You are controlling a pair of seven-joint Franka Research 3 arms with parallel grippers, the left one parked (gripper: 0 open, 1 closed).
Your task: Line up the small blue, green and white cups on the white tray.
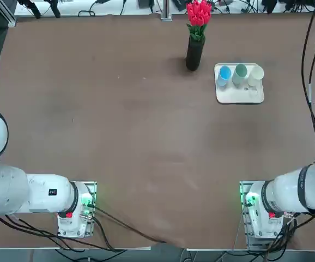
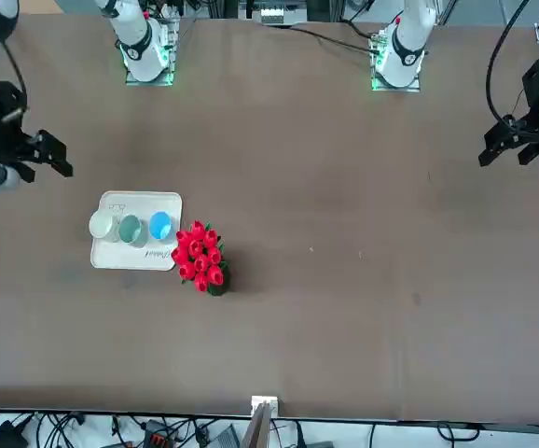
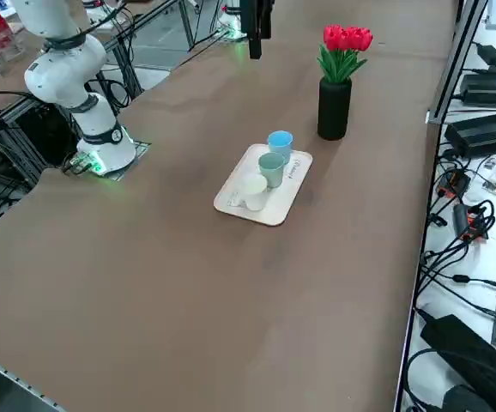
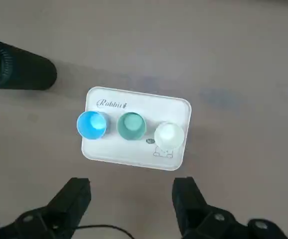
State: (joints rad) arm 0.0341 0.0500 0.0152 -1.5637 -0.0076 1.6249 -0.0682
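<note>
The white tray (image 4: 134, 102) lies on the brown table with three small cups standing upright in a row along one side. They run blue cup (image 4: 92, 124), green cup (image 4: 131, 126), white cup (image 4: 169, 134). The top view shows the same row: blue cup (image 1: 224, 73), green cup (image 1: 240, 72) and white cup (image 1: 255, 73) on the tray (image 1: 239, 95). My right gripper (image 4: 131, 196) hangs high above the table, short of the tray, open and holding nothing. In the front view the gripper (image 2: 53, 154) sits at the left edge, away from the tray (image 2: 134, 257).
A black vase of red tulips (image 1: 194, 52) stands just beside the tray's blue-cup end, also seen as the vase (image 3: 335, 107) in the side view. Cables run past the table's far and right edges.
</note>
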